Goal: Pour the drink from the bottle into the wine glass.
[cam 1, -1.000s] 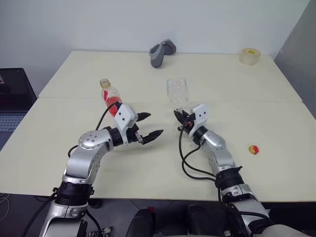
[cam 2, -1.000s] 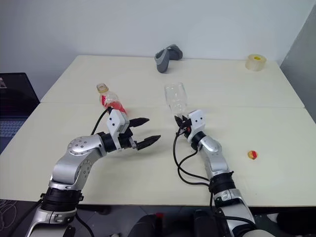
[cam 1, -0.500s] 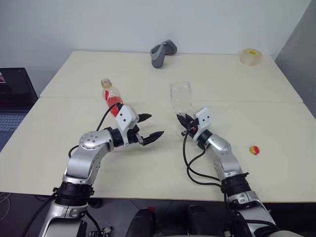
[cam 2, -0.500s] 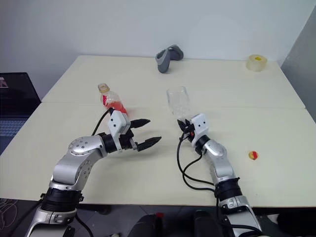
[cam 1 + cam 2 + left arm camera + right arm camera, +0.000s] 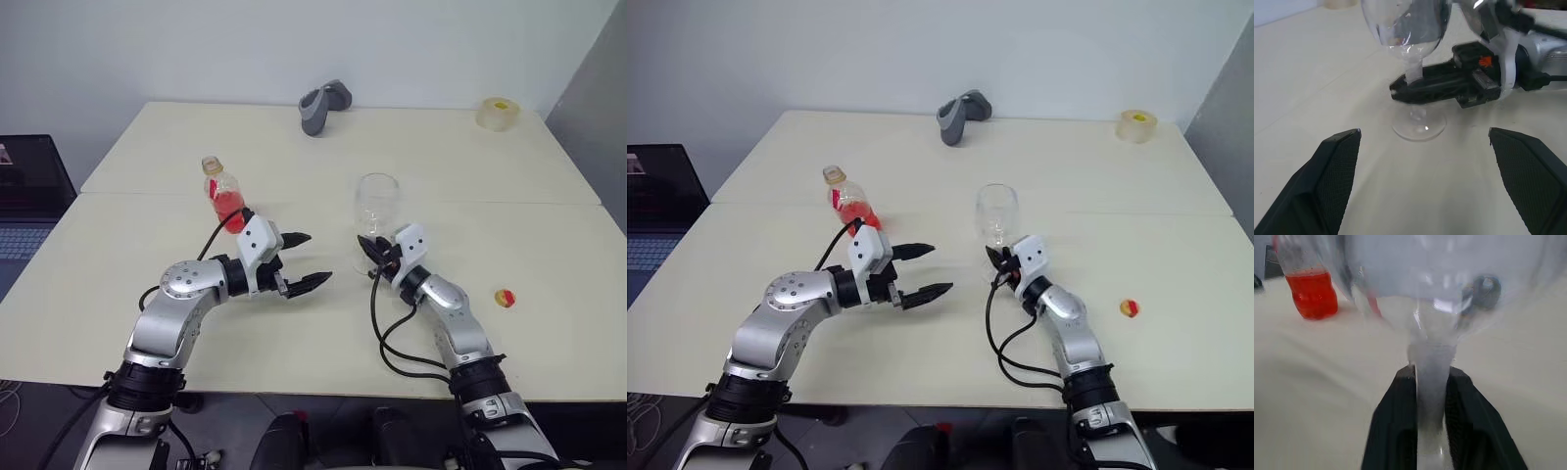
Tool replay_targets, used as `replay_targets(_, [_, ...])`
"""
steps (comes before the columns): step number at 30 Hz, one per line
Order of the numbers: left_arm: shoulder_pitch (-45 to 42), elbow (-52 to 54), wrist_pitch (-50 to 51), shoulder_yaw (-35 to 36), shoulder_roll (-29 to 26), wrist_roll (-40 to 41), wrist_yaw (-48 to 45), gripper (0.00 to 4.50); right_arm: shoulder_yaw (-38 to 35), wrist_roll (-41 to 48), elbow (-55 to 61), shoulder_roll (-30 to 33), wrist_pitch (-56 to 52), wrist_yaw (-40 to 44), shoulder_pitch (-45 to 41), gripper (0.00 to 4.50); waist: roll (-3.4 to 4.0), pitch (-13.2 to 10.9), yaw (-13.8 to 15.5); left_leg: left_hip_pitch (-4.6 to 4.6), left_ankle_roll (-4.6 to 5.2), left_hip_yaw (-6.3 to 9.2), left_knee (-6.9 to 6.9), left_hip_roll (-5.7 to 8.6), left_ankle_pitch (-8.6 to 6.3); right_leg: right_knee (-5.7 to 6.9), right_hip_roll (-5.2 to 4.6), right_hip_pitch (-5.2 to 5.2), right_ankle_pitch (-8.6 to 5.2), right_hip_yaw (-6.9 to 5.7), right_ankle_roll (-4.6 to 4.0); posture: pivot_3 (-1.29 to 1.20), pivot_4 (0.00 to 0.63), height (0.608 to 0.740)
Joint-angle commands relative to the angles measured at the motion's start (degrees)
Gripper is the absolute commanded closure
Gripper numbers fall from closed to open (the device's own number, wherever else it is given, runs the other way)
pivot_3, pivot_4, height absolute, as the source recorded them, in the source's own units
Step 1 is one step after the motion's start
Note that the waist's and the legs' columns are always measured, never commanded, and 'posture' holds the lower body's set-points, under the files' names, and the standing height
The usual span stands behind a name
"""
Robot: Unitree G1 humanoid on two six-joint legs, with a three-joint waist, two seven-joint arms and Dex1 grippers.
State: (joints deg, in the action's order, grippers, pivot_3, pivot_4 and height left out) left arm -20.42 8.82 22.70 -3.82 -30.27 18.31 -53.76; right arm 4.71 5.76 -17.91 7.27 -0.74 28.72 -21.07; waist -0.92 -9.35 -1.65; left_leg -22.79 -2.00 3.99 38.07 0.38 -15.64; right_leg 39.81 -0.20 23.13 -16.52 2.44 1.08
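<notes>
My arms are silver-grey metal with rounded joint housings and black bands. Each wrist carries a white plastic block, and loose black cables loop beside both forearms. My left gripper (image 5: 306, 262) and right gripper (image 5: 370, 249) end in pointed black fingers.

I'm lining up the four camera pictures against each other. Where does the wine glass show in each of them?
Left eye view: wine glass, right of centre, upright on the table.
Right eye view: just right of centre.
Left wrist view: its lower bowl, stem and foot, upper middle.
Right wrist view: bowl across the top, stem running down the centre.
Shared landmark: the right gripper, its fingers either side of the stem.
</notes>
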Motion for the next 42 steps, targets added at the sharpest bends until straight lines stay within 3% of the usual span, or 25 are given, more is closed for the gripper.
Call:
replay_targets(1, [-0.5,2.8,0.3,0.5,-0.5,2.0,-0.7,0.00,0.0,0.0,0.9,0.5,-0.8,0.0,0.0,2.35,0.00,0.0,-0.2,0.00,0.00,-0.03,0.00,0.00,0.00,0.01,0.00,0.02,0.00,0.03,0.00,0.00,0.150,0.740])
replay_targets(8, [-0.8,3.4,0.2,0.4,-0.6,2.3,-0.7,0.00,-0.2,0.3,0.8,1.3,-0.9,0.4,-0.3,0.02,0.00,0.0,-0.2,0.02,0.00,-0.02,-0.01,-0.02,0.00,0.02,0.03,0.01,-0.01,0.02,-0.02,0.00,0.150,0.740])
replay_targets(15, [-1.3,4.1,-1.1,0.9,-0.1,2.4,0.1,0.00,-0.3,1.4,4.6,3.7,-3.5,3.2,0.9,0.02,0.00,0.0,-0.1,0.01,0.00,-0.01,0.00,-0.01,0.00,0.00,0.03,0.01,-0.01,0.02,-0.01,0.00,0.150,0.740])
replay_targets(24, [1.9,9.7,1.6,4.5,-0.1,6.7,3.2,0.00,-0.5,8.0,25.2,12.3,-17.2,10.5,8.2,0.02,0.02,0.0,-0.2,-0.01,0.01,0.01,-0.03,-0.04,-0.01,-0.03,0.04,0.02,-0.02,0.01,-0.01,0.00,0.150,0.740])
replay_targets(30, [8.6,11.8,1.5,9.2,1.4,6.6,11.0,0.00,-1.3,15.2,41.7,20.1,-25.8,15.0,15.3,0.02,0.02,0.0,-0.1,-0.04,0.02,0.08,-0.06,-0.05,-0.01,-0.12,0.04,0.00,-0.04,-0.03,-0.03,0.00,0.150,0.740])
replay_targets(34, [15.1,11.9,-2.5,11.4,6.0,0.6,22.4,0.00,-2.8,19.7,48.5,23.5,-29.5,16.3,16.6,0.02,0.01,0.0,0.0,0.00,0.02,0.11,-0.05,-0.03,-0.01,-0.13,0.02,-0.08,-0.04,-0.05,-0.03,0.00,0.150,0.740])
replay_targets(38, [15.1,7.3,-7.8,13.9,8.9,-6.3,32.3,0.00,-3.1,22.5,51.2,24.1,-32.0,15.5,15.1,0.02,-0.04,0.0,0.2,-0.01,0.02,0.18,-0.04,-0.04,-0.01,-0.15,0.03,-0.10,-0.04,-0.14,-0.04,0.00,0.150,0.740])
replay_targets(42, [11.6,1.9,-8.0,14.7,9.4,-7.9,35.8,0.00,-2.1,23.6,52.0,24.0,-33.2,15.2,13.2,0.02,-0.06,0.0,0.2,0.00,0.02,0.18,-0.02,-0.01,-0.01,-0.17,0.03,-0.15,-0.04,-0.15,-0.03,0.00,0.150,0.740])
